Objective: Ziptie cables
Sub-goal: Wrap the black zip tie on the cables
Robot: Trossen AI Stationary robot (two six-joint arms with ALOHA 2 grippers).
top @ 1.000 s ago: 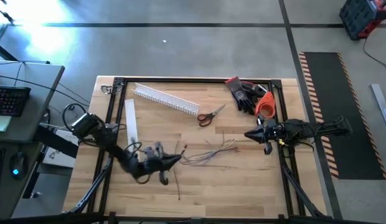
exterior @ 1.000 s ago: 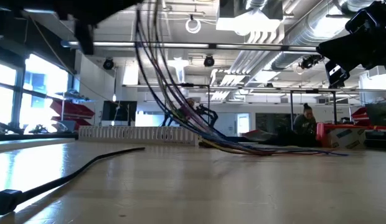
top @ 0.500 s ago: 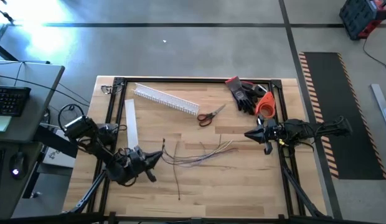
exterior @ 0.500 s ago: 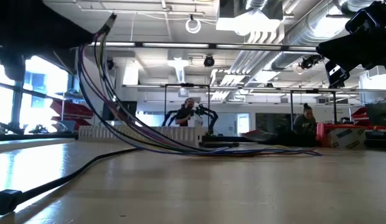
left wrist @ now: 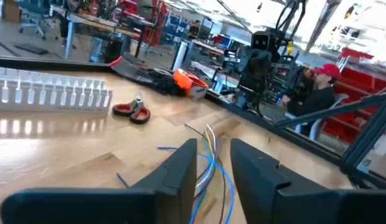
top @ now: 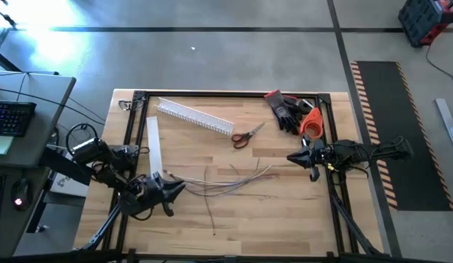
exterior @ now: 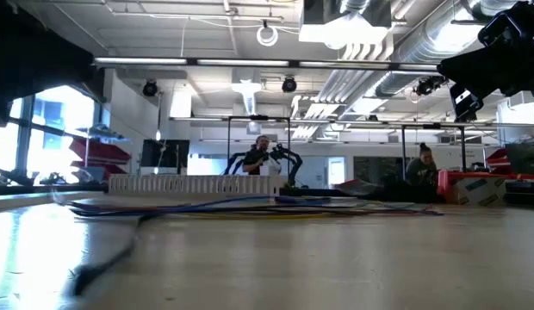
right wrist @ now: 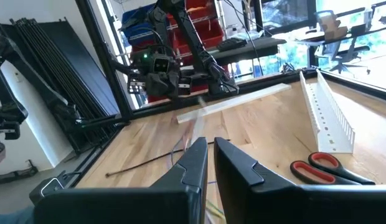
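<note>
Thin multicoloured cables (top: pixel 230 181) seemingly lie loose on the table beyond the parted, empty left fingers (left wrist: pixel 180 171); right fingers (right wrist: pixel 196 163) pinched.

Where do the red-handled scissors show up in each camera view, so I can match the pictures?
High view: scissors lie above centre, just right of the white slotted duct.
Low view: not discernible; only the duct shows in the distance.
Left wrist view: left of centre, beside the duct's end.
Right wrist view: lower right, just below the duct.
Shared landmark: the duct.
</note>
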